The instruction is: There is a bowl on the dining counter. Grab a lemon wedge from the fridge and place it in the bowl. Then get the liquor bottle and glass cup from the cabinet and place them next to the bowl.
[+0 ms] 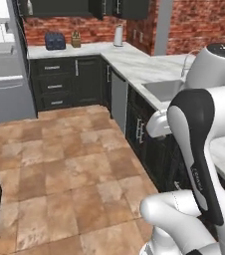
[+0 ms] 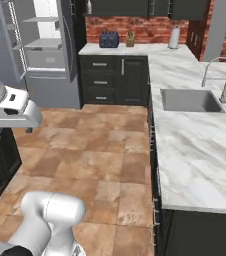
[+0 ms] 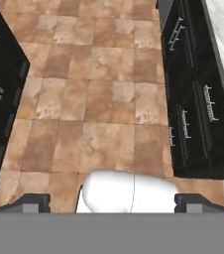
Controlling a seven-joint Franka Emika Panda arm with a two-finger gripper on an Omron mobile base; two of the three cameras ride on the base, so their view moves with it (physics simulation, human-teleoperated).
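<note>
so the lemon wedge should be in the fridge (image 2: pixel 40 55), which stands open at the far end of the kitchen with pale shelves showing, though no wedge can be made out on them. the gripper (image 3: pixel 112 201) hangs over the tiled floor (image 3: pixel 99 114), fingers spread wide with nothing between them, presumably kept ready for the first grab. the arm is folded up over the base, likely for travel. the marble counter (image 2: pixel 195 145) with its sink (image 2: pixel 189 100) runs alongside; a toaster (image 2: pixel 108 39) sits in the back corner.
</note>
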